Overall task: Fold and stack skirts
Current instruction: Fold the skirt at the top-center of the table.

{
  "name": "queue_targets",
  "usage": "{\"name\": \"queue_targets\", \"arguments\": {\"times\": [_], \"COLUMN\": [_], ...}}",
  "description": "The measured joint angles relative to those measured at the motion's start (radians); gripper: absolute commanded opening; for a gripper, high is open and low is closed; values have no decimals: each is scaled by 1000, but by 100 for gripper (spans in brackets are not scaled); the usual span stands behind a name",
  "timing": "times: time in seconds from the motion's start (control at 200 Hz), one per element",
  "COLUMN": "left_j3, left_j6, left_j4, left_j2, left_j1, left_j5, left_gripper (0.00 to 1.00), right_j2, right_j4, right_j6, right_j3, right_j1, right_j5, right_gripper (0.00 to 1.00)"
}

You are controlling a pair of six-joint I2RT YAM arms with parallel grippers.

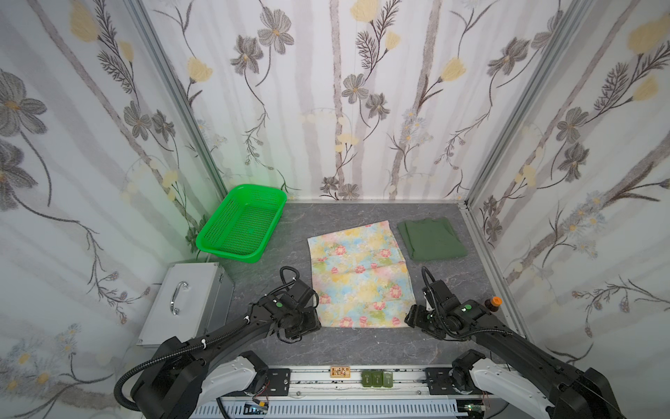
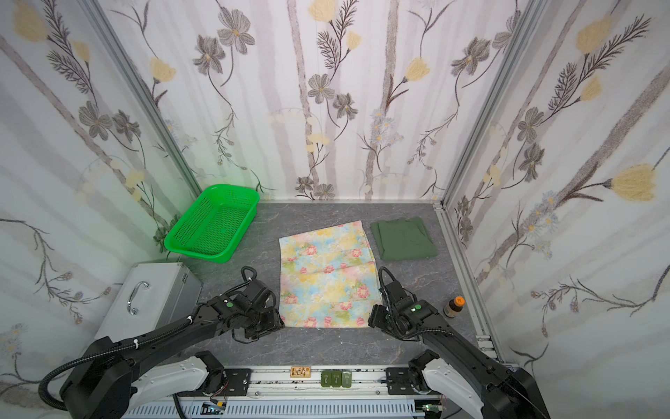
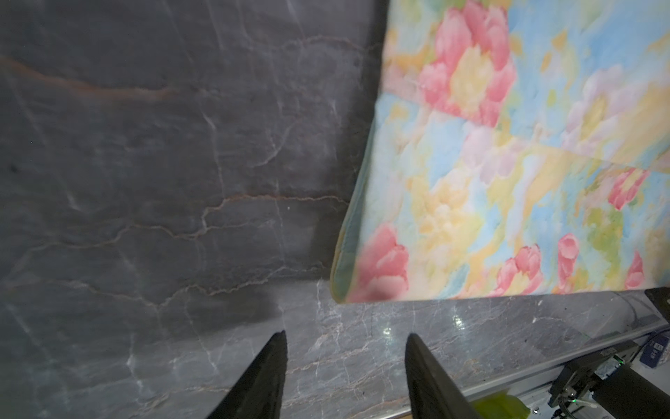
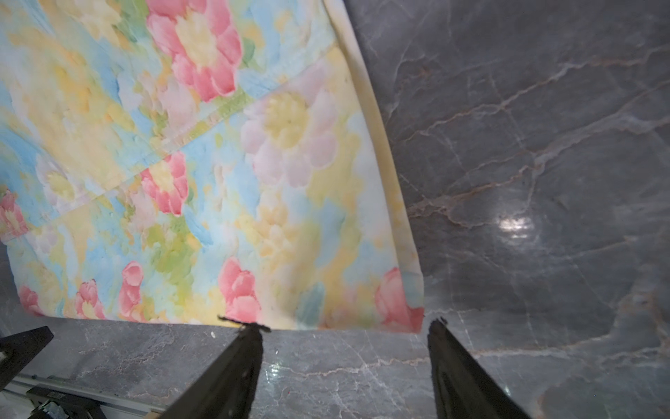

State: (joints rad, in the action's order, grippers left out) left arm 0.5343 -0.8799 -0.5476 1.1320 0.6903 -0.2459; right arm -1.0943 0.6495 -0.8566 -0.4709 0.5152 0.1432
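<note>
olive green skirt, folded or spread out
Folded: the olive-green skirt lies as a small neat rectangle, with a layer edge showing along one side.

Your right claw (image 4: 344,326) sits low over the grey marble counter (image 4: 525,181), jaws spread wide with nothing between them. Both tips are right at the hem of the floral skirt (image 4: 203,174), which lies flat, one tip by its corner.
</note>
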Motion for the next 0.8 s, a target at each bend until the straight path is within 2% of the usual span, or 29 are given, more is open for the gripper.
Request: {"name": "queue_targets", "arguments": {"times": [0.19, 0.605, 0.685, 0.799], "left_j3": [27, 55, 55, 54], "left_j6": [-4, 21, 29, 33], "left_j4": [10, 73, 82, 89], "left_j2": [41, 172, 182, 183], "left_j1": [-8, -10, -10, -10], "left_j5": [43, 42, 34, 31], "left_gripper": [48, 35, 31, 18], "right_j2": [-11, -5, -3, 0], "right_j4": [-25, -31, -31, -31], "right_j6": [3, 6, 13, 13], "right_j3": [-2, -2, -1, 1], "right_j1": [-8, -24, -27, -34], "right_j5": [14, 27, 28, 30], "right_gripper": [72, 72, 72, 72]}}
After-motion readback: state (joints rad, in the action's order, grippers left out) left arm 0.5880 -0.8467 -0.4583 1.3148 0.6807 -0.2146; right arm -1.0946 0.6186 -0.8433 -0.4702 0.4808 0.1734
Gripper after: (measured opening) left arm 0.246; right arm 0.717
